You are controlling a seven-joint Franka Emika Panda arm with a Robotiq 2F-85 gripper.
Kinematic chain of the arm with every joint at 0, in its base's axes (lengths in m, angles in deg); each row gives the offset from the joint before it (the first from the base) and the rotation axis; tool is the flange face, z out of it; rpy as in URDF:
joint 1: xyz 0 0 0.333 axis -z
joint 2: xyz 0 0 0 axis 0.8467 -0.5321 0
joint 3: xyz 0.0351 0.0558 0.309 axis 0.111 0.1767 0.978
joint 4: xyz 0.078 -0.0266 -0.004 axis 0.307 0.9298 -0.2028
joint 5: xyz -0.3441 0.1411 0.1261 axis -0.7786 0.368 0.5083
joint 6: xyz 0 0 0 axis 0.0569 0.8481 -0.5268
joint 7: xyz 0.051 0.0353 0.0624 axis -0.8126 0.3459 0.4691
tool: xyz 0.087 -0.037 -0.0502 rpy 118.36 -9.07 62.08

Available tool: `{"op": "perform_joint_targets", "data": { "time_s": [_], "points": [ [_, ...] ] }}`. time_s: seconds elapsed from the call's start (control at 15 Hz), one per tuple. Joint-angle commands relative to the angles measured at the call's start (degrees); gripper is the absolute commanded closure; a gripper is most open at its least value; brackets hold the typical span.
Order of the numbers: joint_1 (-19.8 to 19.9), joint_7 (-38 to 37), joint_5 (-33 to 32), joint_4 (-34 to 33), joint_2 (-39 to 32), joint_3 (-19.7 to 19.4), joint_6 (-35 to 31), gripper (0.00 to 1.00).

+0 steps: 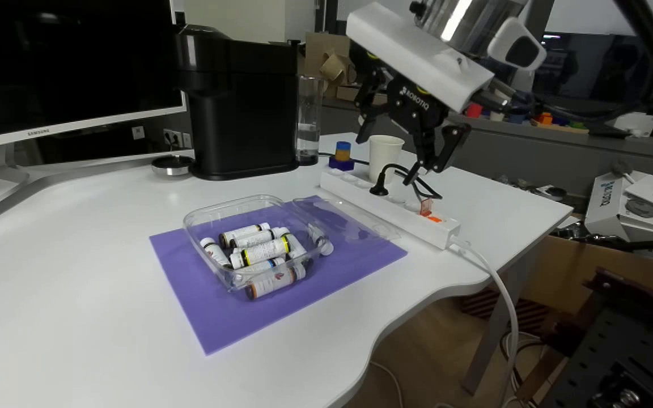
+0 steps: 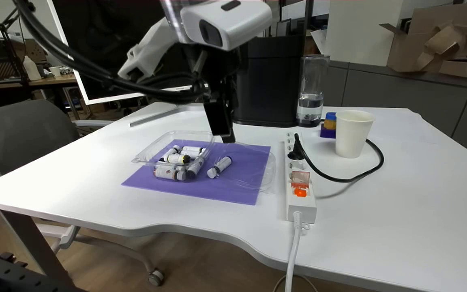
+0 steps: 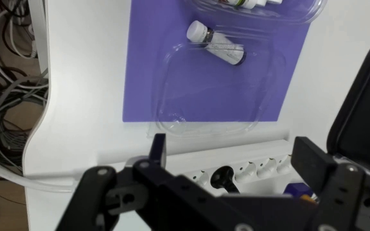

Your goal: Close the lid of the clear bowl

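From here the gripper [image 3: 231,146] hangs empty, fingers [image 3: 310,160] well apart, with the clear lid [image 3: 210,91] roughly at its twelve o'clock in the wrist view and the bowl [image 3: 278,17] just beyond.

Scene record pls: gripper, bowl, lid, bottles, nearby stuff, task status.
gripper: open, holding nothing
bowl: uncovered, on purple mat
lid: beside bowl, mostly over mat; whether attached to bowl, unclear
bottles: several in bowl
stray bottle: outside bowl, at lid's edge; above or below lid unclear
nearby: power strip, paper cup
task status: lid not closed
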Motion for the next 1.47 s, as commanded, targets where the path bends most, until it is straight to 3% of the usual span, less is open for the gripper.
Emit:
{"op": "perform_joint_targets", "data": {
  "time_s": [0.0, 0.07, 0.27, 0.47, 1.0, 1.4],
  "points": [
    [2.11, 5.45, 5.4, -4.75, -9.48, -1.26, 5.81, 0.0],
    [0.92, 2.82, 2.95, -1.4, -3.98, -0.6, 3.21, 0.0],
    [1.99, 4.33, 3.96, -3.37, -9.31, -0.95, 5.11, 0.0],
    [1.84, 8.39, 8.22, -5.13, -9.78, -0.23, 3.4, 0.0],
    [1.87, 24.97, 25.27, -9.54, -13.42, -0.72, 6.17, 0.0],
    [2.0, 27.87, 28.76, -11.71, -20.13, -1.18, 10.5, 0.0]
  ]
}}
